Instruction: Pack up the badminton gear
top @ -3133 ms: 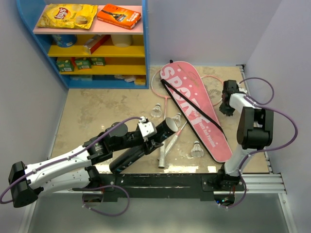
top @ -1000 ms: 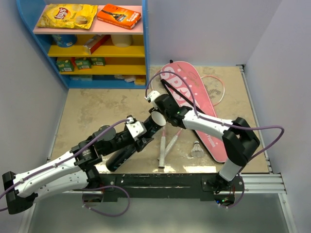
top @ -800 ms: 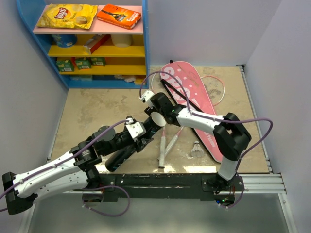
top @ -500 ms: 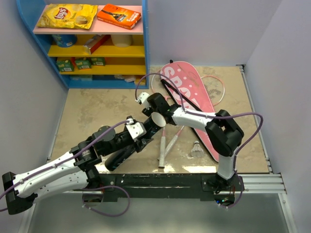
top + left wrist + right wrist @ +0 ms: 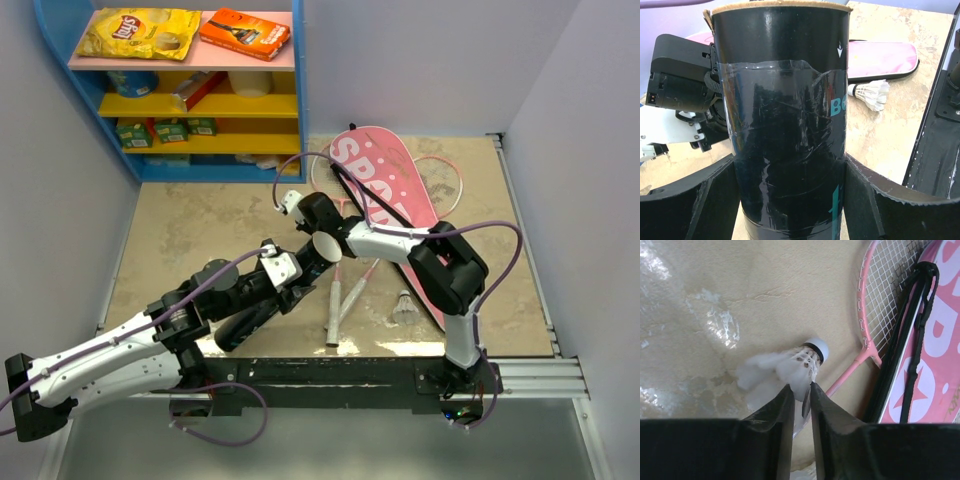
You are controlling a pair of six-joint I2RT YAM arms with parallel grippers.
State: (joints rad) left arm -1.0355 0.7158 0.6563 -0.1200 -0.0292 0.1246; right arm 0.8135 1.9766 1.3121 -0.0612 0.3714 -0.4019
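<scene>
The beige counter (image 5: 200, 225) carries a blue shelf unit (image 5: 220, 172) at its far left corner. A pink bag (image 5: 390, 185) lies from the far edge toward the near right. Beside it lie two rackets (image 5: 334, 318) and some shuttlecocks (image 5: 404, 303).

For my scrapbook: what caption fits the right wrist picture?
Right gripper pinching a small white feather shuttlecock beside a thin pink racket.

Beige marbled tabletop (image 5: 200, 230), pale lilac walls (image 5: 420, 60), blue shelf unit (image 5: 200, 172)
</scene>
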